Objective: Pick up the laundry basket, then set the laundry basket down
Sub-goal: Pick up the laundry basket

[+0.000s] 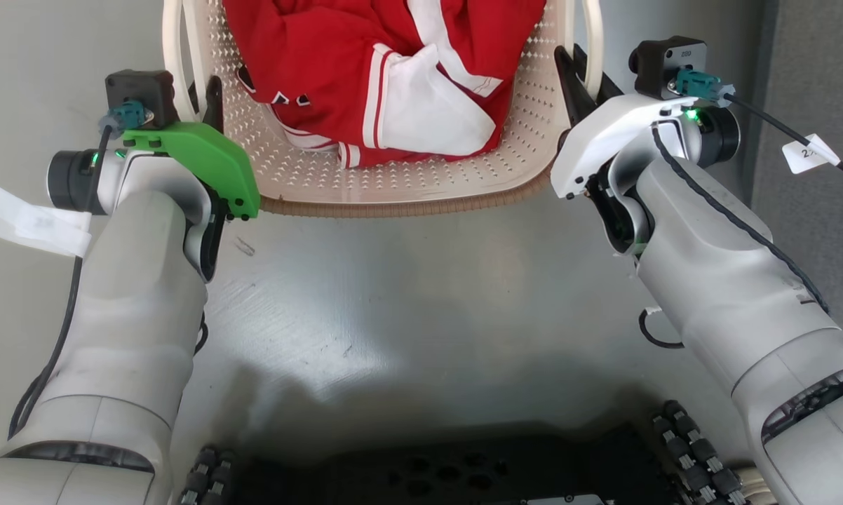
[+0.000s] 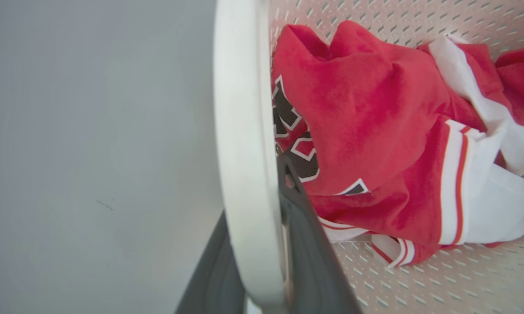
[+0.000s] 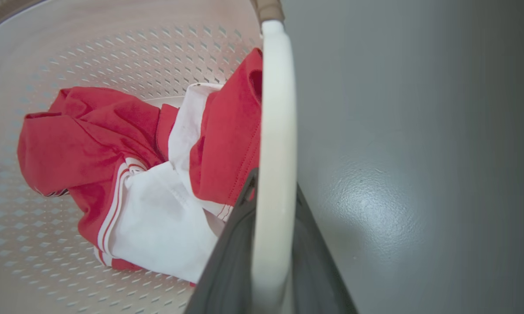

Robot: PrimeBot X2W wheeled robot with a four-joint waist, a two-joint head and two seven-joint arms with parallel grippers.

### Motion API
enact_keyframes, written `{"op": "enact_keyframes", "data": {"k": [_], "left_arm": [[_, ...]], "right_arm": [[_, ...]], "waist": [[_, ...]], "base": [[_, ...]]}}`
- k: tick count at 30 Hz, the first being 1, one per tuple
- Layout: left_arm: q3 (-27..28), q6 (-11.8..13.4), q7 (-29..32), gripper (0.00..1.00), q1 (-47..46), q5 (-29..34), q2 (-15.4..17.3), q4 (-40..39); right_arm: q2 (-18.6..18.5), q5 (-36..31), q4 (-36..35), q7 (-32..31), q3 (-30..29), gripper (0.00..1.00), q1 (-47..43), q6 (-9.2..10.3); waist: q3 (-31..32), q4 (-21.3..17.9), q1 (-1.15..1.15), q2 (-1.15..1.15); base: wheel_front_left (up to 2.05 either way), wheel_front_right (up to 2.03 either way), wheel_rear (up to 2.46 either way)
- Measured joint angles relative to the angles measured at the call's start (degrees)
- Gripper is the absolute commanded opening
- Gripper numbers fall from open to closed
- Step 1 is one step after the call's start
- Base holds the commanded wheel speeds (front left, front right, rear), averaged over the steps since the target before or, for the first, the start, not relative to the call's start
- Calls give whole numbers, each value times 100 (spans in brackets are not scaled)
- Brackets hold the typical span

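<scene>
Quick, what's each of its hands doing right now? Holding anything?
The left gripper is closed on the basket's left handle.
The right gripper is closed on the right handle.

Soft, even light falls from above. The grey floor [image 1: 407, 294] shows a pale sheen mid-frame and a broad dark shadow below. In the wrist views the laundry basket [image 2: 240, 152] has its close handle blurred and bowed.

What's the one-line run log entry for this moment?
left end effector: closed around left handle | right end effector: closed around right handle | laundry basket: holds red-and-white clothing | lifted: cannot tell
</scene>
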State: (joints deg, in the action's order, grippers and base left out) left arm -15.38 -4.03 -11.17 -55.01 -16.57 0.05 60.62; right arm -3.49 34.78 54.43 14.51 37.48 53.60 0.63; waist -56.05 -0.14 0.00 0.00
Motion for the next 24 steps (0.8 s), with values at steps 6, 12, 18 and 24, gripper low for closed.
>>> {"op": "enact_keyframes", "data": {"k": [6,12,18,24], "left_arm": [[-132,-7,-26,0,65,-93,0,136],[-230,-49,-51,0,264,-142,-7,308],[-345,-49,-48,0,547,-235,-44,531],[-491,-59,53,0,892,-370,-69,705]], "right_arm": [[0,115,90,0,153,0,-19,5],[33,229,229,-10,274,0,-192,-2],[104,397,448,-29,406,0,-491,-12],[130,599,564,-203,568,0,-821,-112]], "waist": [[224,-53,0,0],[519,-102,0,0],[891,-132,0,0],[1304,-153,0,0]], "base": [[0,0,0],[0,0,0],[0,0,0],[0,0,0]]}}
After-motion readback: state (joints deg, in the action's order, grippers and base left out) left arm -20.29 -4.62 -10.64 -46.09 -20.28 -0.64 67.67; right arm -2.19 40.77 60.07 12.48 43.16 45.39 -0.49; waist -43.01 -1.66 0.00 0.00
